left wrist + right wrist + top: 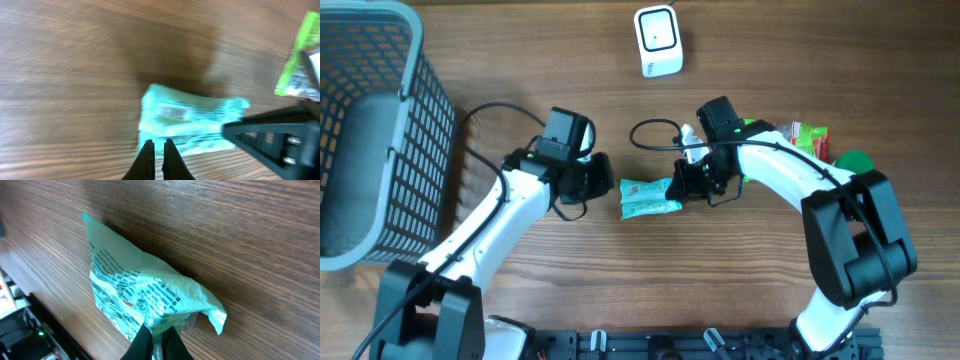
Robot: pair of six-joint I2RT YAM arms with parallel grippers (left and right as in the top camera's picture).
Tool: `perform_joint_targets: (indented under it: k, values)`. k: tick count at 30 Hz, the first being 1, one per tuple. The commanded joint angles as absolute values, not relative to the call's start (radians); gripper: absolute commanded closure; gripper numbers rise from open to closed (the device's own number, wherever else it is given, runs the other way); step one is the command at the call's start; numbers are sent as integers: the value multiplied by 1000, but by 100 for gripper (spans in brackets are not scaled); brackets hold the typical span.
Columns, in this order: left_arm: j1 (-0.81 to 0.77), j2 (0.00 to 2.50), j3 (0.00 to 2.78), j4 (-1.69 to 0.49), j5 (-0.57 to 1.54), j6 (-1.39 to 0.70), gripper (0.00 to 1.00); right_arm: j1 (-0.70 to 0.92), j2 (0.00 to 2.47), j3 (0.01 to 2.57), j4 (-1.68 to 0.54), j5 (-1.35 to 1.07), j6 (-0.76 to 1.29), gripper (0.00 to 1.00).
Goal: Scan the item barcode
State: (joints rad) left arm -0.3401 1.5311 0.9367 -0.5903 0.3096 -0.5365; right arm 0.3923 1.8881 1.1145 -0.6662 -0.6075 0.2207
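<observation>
The item is a teal plastic packet (648, 197) lying on the wooden table between the two arms. Its white barcode label (175, 112) faces up in the left wrist view. My right gripper (682, 186) is shut on the packet's crinkled right end; in the right wrist view the packet (135, 287) has its edge pinched between the fingers of that gripper (156, 334). My left gripper (607, 181) sits just off the packet's left end, and in the left wrist view the gripper (156, 148) is shut with nothing in it. A white barcode scanner (658, 41) stands at the table's far edge.
A grey mesh basket (380, 130) fills the left side. Green and red snack packets (808, 140) and a green round object (855, 160) lie at the right, behind the right arm. Black cables (655, 130) loop near both wrists.
</observation>
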Motion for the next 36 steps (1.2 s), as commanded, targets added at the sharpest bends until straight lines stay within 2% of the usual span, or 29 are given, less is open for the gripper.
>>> perform_joint_targets:
  k: [1, 6, 10, 17, 22, 29, 30, 31, 32, 33, 36]
  values:
    - [-405, 1538, 949, -553, 325, -541, 96, 392, 1857, 1107, -666, -591, 157, 96]
    - [-483, 1621, 948, -487, 312, -585, 96, 392, 1857, 1106, -669, -591, 158, 96]
    - [-488, 1718, 948, -414, 290, -585, 96, 392, 1857, 1106, -675, -589, 157, 96]
    - [-496, 1788, 948, -409, 234, -584, 96, 392, 1857, 1106, -683, -537, 157, 96]
    - [-487, 1776, 951, -416, 195, -585, 96, 392, 1857, 1106, -698, -491, 158, 96]
    - [-442, 1560, 1039, -559, 84, -584, 96, 392, 1857, 1106, -698, -467, 157, 95]
    - [-442, 1539, 1039, -560, 84, -584, 96, 392, 1857, 1106, -692, -467, 157, 91]
    - [-442, 1521, 1039, -570, 84, -584, 96, 392, 1857, 1106, -684, -465, 157, 72]
    - [-442, 1519, 1039, -582, 84, -583, 96, 392, 1857, 1106, -681, -453, 157, 64]
    - [-442, 1522, 1038, -590, 84, -582, 96, 392, 1857, 1107, -681, -430, 157, 58]
    - [-448, 1533, 1032, -610, 84, -580, 96, 391, 1857, 1114, -683, -411, 159, 53]
